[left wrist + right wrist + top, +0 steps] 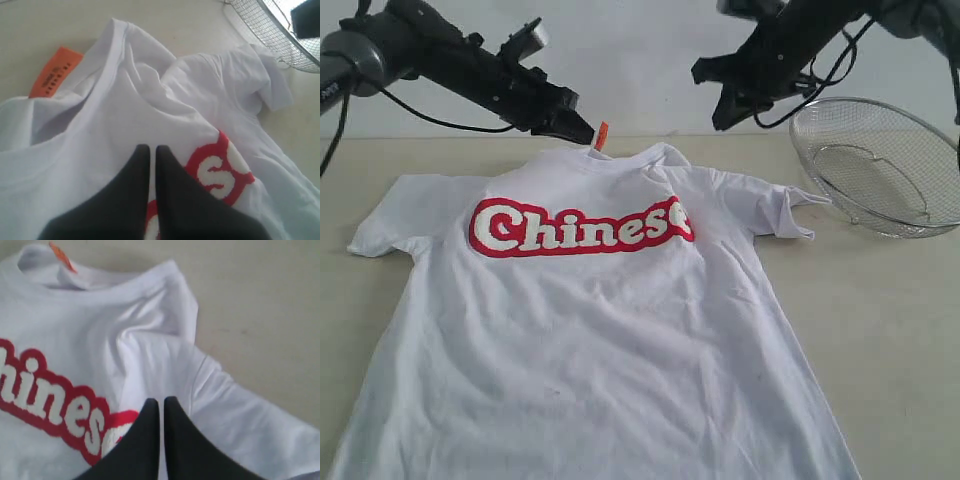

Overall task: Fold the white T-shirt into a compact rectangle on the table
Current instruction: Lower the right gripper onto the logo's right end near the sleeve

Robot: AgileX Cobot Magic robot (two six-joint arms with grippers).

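Your left claw (582,130) is clenched empty, the tag (602,134) near its tip; your right claw (725,115), clenched empty too, hovers above the rumpled shoulder of the shirt (590,330).

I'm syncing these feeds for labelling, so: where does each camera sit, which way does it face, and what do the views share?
Exterior: off the arms, at the hem end of the T-shirt, facing its collar across the table; left hand, right hand and basket show.
Left wrist: on the left arm, looking past shut fingers at collar, tag and basket.
Right wrist: on the right arm, looking past shut fingers at collar and lettering.
Shared: both wrist views show tag and lettering.
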